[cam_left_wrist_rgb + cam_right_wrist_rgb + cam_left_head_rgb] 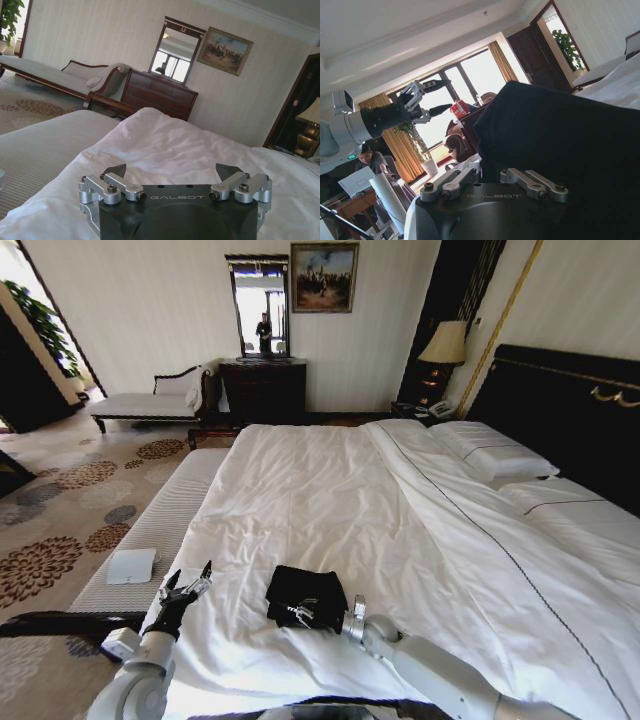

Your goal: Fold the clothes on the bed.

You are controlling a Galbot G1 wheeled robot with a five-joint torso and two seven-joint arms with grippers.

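One folded T-shirt (305,593) touching right gripper (318,614), left gripper (190,582) apart, jaws spread

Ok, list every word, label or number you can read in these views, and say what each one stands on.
"GALBOT": on the black body of the left claw.
"GALBOT": on the black body of the right claw.
Pale print on the folded black T-shirt: too small to read.
Red box behind: lettering blurred.

The large bed with white sheets (330,490) lies open and flat beyond the folded black T-shirt (305,592). The pale striped long bench (160,525) flanks its left edge. The right gripper (305,614) is pressed against the shirt, its fingers seemingly buried in fabric, while the left gripper (190,580) hangs spread over the bed's left edge.
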